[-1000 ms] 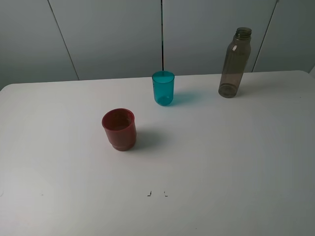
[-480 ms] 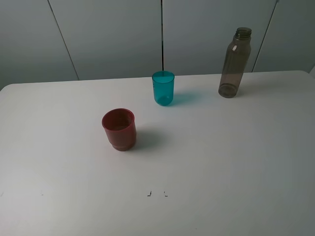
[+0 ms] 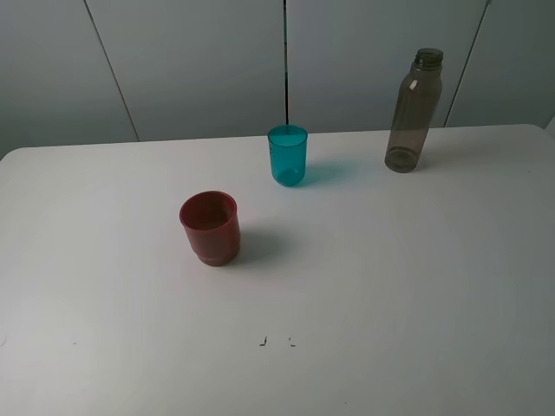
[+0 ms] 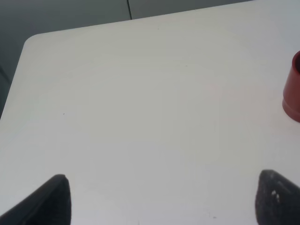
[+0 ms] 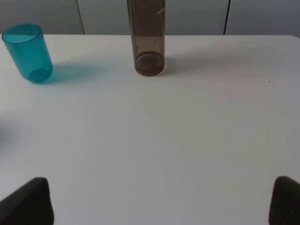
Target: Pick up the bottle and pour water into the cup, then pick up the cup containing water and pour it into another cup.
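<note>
The bottle (image 3: 414, 111) stands upright at the far right of the white counter (image 3: 390, 286), with the teal cup (image 3: 288, 155) to its left near the far edge and the red cup (image 3: 210, 227) nearer and further left. All three are well apart from one another. The bottle is judged to be light, thin-walled plastic, smooth and somewhat slippery, likely to flex if squeezed hard; being tall and slim, it could be tipped by a sideways knock. A hold around the middle of its straight body, below the shoulder, is thought best, so that it can be tilted with control. Whether water is inside cannot be told.

Neither arm is seen from the high camera. In the right wrist view the right gripper (image 5: 159, 206) is spread wide with nothing between its fingertips (image 5: 30, 199), held well above the near counter and aimed toward the bottle (image 5: 147, 40). In the left wrist view the left gripper (image 4: 164, 199) is likewise spread and empty, with the red cup (image 4: 293, 89) at the edge of the picture.
</note>
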You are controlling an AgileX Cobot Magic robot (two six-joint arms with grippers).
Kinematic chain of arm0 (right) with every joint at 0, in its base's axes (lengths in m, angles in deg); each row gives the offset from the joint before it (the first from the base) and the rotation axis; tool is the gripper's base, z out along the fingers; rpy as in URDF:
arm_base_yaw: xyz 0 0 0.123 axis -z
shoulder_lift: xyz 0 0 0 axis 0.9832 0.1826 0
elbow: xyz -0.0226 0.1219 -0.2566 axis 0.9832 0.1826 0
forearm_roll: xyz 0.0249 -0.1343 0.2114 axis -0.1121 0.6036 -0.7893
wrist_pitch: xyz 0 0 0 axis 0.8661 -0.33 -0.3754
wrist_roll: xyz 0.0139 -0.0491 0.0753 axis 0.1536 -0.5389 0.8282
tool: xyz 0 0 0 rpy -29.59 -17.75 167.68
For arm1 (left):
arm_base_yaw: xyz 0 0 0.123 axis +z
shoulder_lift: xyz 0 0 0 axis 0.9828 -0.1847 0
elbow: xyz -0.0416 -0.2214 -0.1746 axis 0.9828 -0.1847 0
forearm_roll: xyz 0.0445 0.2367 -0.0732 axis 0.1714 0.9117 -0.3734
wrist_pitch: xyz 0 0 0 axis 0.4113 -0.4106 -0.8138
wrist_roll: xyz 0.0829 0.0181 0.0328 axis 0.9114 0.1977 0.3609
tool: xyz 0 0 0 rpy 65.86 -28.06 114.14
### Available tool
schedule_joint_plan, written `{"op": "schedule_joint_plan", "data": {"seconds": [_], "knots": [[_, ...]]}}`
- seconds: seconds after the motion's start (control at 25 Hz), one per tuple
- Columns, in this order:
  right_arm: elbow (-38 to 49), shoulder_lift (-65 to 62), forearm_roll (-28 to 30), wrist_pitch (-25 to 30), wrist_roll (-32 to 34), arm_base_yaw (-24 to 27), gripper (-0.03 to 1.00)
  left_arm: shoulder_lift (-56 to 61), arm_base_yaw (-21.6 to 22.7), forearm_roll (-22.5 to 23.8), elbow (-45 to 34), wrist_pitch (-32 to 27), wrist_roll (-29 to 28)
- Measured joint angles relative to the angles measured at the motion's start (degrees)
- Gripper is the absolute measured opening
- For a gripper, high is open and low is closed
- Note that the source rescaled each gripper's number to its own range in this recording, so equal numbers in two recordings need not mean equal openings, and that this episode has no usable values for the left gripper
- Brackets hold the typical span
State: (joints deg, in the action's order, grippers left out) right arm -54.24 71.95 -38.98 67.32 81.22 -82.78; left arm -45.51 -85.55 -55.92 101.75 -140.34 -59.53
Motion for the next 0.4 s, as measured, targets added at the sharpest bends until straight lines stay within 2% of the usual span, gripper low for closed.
{"op": "schedule_joint_plan", "data": {"seconds": [0.4], "knots": [[0.0, 0.0, 0.0, 0.0, 0.0, 0.0, 0.99, 0.0, 0.0, 0.0, 0.0, 0.0, 0.0]]}}
